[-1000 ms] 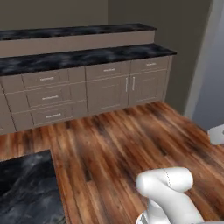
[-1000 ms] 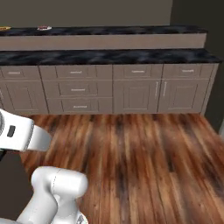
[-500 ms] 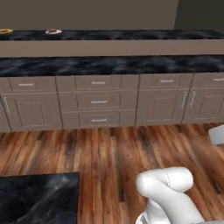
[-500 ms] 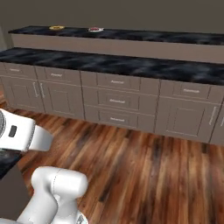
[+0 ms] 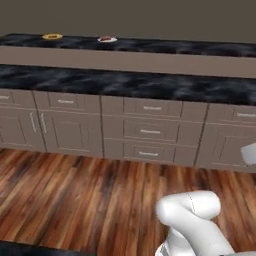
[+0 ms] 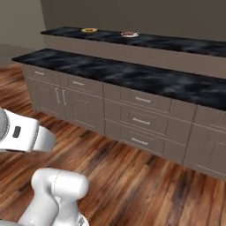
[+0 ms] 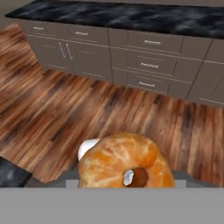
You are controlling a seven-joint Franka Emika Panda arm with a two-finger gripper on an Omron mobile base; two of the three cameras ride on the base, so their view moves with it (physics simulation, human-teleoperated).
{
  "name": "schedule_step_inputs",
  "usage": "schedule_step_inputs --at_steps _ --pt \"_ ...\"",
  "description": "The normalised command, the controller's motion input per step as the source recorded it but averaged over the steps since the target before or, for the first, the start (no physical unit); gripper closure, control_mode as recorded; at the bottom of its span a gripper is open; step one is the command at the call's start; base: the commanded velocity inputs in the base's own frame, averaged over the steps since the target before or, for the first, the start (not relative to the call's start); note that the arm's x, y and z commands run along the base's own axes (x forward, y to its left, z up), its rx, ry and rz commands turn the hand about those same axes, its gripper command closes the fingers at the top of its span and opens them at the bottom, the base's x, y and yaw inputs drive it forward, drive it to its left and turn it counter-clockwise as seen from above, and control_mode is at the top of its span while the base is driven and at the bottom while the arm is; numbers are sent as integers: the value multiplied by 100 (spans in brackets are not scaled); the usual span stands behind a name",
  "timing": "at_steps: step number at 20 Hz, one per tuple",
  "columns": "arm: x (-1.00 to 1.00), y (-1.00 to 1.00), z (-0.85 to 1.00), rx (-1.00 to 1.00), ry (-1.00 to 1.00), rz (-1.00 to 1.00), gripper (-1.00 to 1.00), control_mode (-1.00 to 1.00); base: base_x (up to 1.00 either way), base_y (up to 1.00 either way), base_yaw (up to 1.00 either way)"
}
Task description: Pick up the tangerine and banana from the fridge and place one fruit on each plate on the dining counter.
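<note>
Orange and round, filling the lower middle of the hand view: the small mottled tangerine (image 7: 124,162), close against the camera and above the wood-plank floor (image 7: 87,109). Held in the hand (image 7: 126,177), to judge by that position, though the finger tips sit mostly hidden behind the fruit and their spread cannot be told.

Beyond, a long run of taupe-brown cabinets with drawers and bar pulls (image 5: 145,132), topped by a glossy black marbled stone surface (image 5: 125,82). Behind and above it, a raised second tier of the same black stone, the dining surface (image 6: 176,43). On that upper tier, well to the left: a round yellow-orange rimmed plate (image 5: 52,36) and, near it to the right, a round white plate (image 5: 106,39) with something dark reddish on it, too small to identify. Same two plates seen from the right base view, yellow-orange (image 6: 89,30) and white (image 6: 128,34).
</note>
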Motion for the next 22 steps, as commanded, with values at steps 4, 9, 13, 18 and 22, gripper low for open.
schedule_step_inputs --at_steps 4,9,13,18,22 --pt "0 0 0 0 0 0 100 100 100 14 32" --pt "0 0 0 0 0 0 100 100 100 20 36" --pt "0 0 0 0 0 0 100 100 97 35 36" --pt "0 0 0 0 0 0 100 100 95 74 20" --pt "0 0 0 0 0 0 100 100 95 90 13"
